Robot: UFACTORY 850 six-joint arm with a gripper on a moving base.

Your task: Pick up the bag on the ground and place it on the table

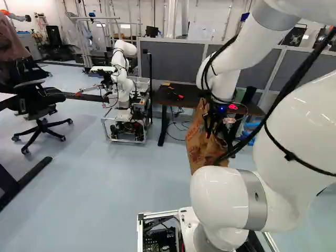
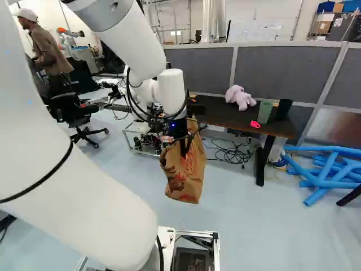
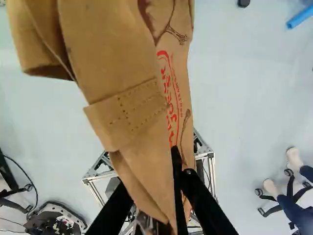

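Observation:
The brown paper bag with red print (image 2: 189, 169) hangs off the floor beneath my gripper (image 2: 183, 138), in front of the dark table (image 2: 223, 116). In the left base view the gripper (image 1: 214, 119) hides the bag's upper edge, and the bag (image 1: 199, 144) overlaps the near side of the table (image 1: 181, 97). The wrist view has the bag (image 3: 122, 54) spread out ahead of the gripper (image 3: 155, 188), its folded paper running down between the two dark fingers, which are shut on it. The orange pads are hidden.
On the table are a pink plush toy (image 2: 240, 97), a green cup (image 2: 264, 112), a black cup (image 2: 284, 109) and a red glowing item (image 2: 255, 124). Another robot (image 1: 122, 79) stands left of the table. Cables (image 2: 231, 152) lie beneath it; blue foam tubes (image 2: 327, 169) lie to its right.

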